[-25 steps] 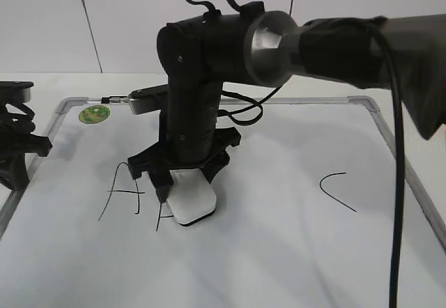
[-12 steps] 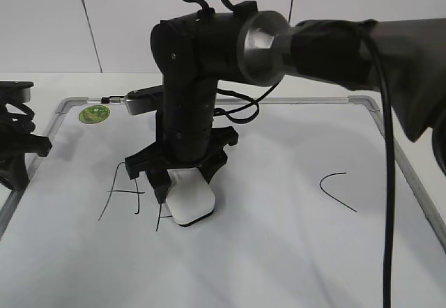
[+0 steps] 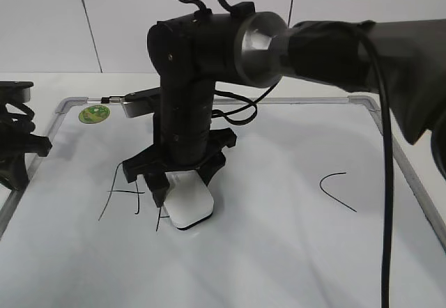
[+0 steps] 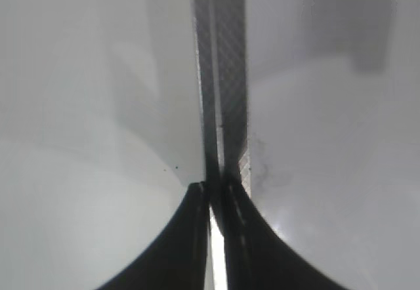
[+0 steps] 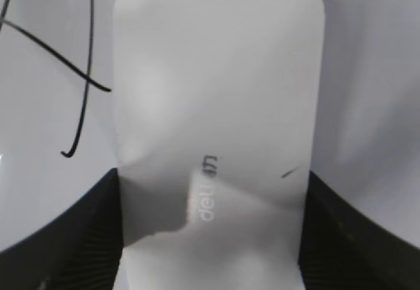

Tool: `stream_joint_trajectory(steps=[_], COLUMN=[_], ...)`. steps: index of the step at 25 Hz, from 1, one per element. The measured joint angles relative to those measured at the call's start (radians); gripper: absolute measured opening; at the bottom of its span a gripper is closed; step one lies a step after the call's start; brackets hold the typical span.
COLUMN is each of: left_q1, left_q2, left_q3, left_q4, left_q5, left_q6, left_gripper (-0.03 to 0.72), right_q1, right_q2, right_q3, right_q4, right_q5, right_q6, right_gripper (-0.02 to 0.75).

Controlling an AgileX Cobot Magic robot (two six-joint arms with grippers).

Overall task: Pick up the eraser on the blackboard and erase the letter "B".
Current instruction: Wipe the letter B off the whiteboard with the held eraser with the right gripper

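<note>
The blackboard (image 3: 279,245) is a white dry-erase board in a grey frame. My right gripper (image 3: 178,182) reaches across to the board's left part and is shut on the eraser (image 3: 188,207), a white block lying flat on the board. In the right wrist view the eraser (image 5: 216,93) fills the middle between my two fingers (image 5: 210,237). Of the letter "B" only a short black stroke (image 3: 159,219) shows at the eraser's left edge; the rest is hidden. My left gripper (image 4: 213,195) is shut and empty over the board's frame, at the far left in the exterior view (image 3: 15,172).
The letter "A" (image 3: 122,193) is just left of the eraser, and its strokes show in the right wrist view (image 5: 79,73). The letter "C" (image 3: 336,191) is at the right. A green sticker (image 3: 94,113) and a dark pen-like object (image 3: 136,100) lie at the top left.
My right gripper has slid the eraser a little to the left and toward the front, closer to the "A". The left arm has not moved.
</note>
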Motion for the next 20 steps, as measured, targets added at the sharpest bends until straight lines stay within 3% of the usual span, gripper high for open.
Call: stream_joint_trajectory(steps=[11,20], left_q1=[0.0,0.0], left_q2=[0.0,0.0], left_q3=[0.0,0.0], left_q4=[0.0,-0.001], left_q5=[0.0,0.0], left_q6=[0.0,0.0], left_gripper=[0.022,0.022], right_q1=[0.012,-0.094], right_q2=[0.0,0.0], right_q3=[-0.002,-0.002], right_q4=[-0.034,-0.034], right_q5=[0.004,0.018], right_q6=[0.002,0.007], right_gripper=[0.519,0.519])
